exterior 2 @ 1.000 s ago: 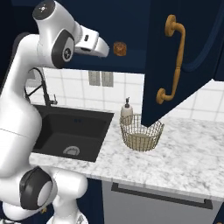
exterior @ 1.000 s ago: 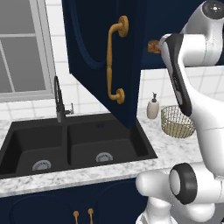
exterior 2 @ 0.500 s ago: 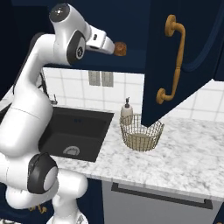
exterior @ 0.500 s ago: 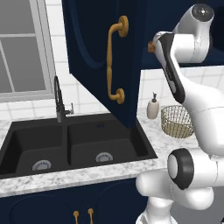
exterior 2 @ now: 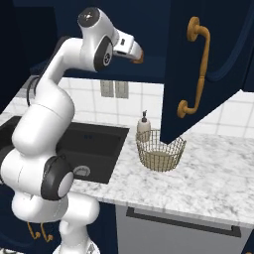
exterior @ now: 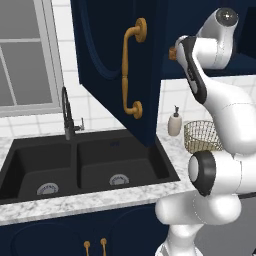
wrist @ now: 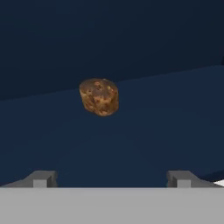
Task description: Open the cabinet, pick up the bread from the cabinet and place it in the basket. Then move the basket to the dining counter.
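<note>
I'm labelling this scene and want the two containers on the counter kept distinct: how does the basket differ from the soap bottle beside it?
The basket is a wide, open, see-through wire-mesh bowl in tan; the soap bottle is narrow, upright, solid white, and closed by a dark pump top. The basket sits nearer the counter's front edge, the soap bottle behind it by the tiled wall. Both stand on the marble counter right of the sink.
</note>
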Available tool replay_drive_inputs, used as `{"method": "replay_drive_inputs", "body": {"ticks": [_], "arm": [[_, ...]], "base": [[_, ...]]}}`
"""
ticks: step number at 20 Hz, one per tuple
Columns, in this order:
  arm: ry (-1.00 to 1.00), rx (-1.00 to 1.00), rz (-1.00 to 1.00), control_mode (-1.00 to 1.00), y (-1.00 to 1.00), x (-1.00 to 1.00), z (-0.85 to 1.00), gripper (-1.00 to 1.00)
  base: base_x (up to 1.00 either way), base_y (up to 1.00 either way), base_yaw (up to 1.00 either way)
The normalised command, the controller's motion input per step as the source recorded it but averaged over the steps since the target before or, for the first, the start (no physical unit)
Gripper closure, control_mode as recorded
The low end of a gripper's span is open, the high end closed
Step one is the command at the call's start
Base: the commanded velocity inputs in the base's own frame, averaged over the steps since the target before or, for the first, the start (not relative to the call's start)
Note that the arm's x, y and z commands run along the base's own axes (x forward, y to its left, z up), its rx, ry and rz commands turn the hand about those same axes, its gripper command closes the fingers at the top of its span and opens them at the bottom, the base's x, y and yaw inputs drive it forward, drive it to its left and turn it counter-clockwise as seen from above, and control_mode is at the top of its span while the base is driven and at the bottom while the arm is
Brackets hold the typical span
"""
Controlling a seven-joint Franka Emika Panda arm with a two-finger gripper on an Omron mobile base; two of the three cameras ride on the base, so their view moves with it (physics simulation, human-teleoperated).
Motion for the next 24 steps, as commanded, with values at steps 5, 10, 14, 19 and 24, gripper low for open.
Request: {"method": "replay_drive_inputs", "body": {"ticks": [5,10,14,19,24], "arm": [[0.00,0.00,0.13,-1.00,0.00,0.41,-0.09,-1.00],[0.00,-0.01,0.08,-1.00,-0.08,0.45,-0.07,-1.00],[0.00,-0.03,0.00,-1.00,-0.12,0.33,-0.05,-1.00],[0.00,-0.01,0.00,-1.00,0.00,0.45,-0.21,-1.00],[0.00,0.00,0.01,-1.00,-0.04,0.60,-0.17,-1.00]], "base": [[0.00,0.00,0.00],[0.00,0.00,0.00],[0.00,0.00,0.00],[0.00,0.00,0.00],[0.00,0.00,0.00]]}}
